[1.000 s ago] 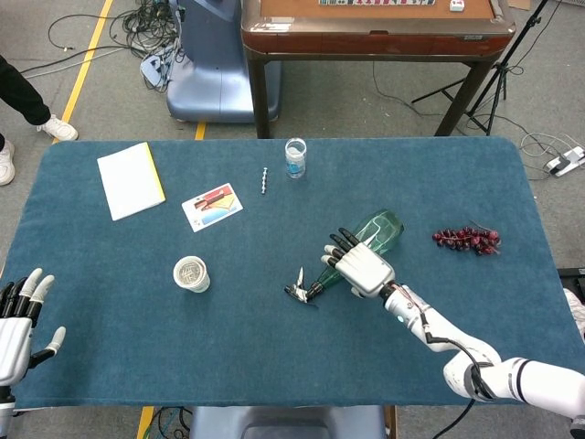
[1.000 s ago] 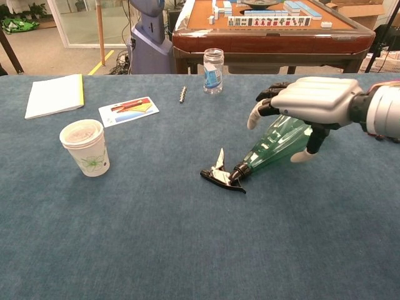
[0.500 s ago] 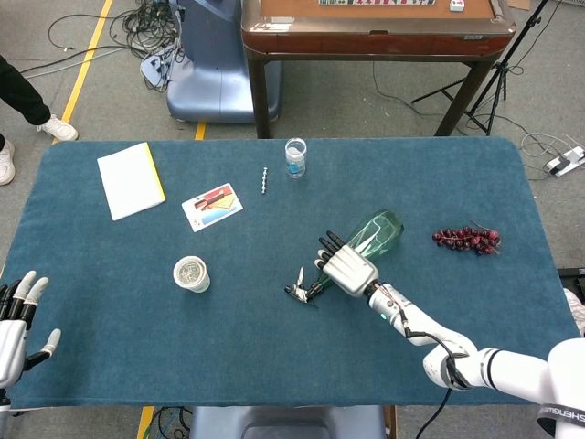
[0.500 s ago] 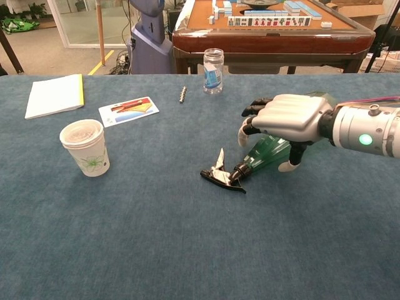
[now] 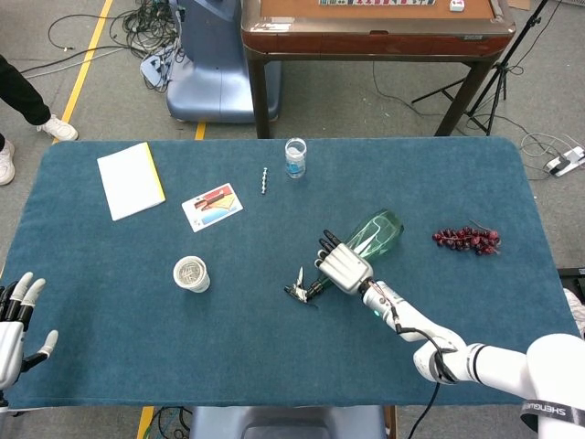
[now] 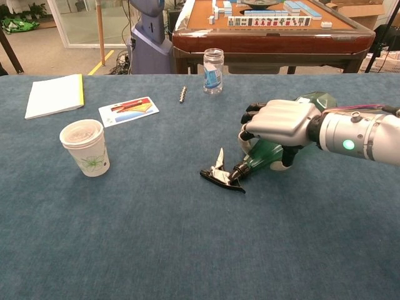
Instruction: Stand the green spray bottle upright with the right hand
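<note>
The green spray bottle [image 5: 381, 230] lies on its side on the blue table [image 5: 110, 302], base toward the far right, black-and-white trigger head [image 6: 220, 174] pointing near left. My right hand [image 6: 281, 120] lies over the bottle's neck and shoulder. Its fingers curl down over the far side and the thumb presses the near side, so it grips the bottle [image 6: 267, 154]. In the head view the right hand [image 5: 343, 265] covers the narrow end. My left hand [image 5: 14, 325] hovers at the table's near left corner, fingers apart and holding nothing.
A paper cup [image 6: 84, 147] stands to the left of the bottle. A small clear jar [image 6: 213, 70], a metal bit [image 5: 264, 180], a card [image 5: 212, 207] and a notepad [image 5: 131, 179] lie farther back. Grapes [image 5: 468, 239] sit to the bottle's right.
My right hand has slid down along the bottle toward its neck, lowered onto it, and curled its fingers around it. The bottle still lies flat. The left hand barely moved.
</note>
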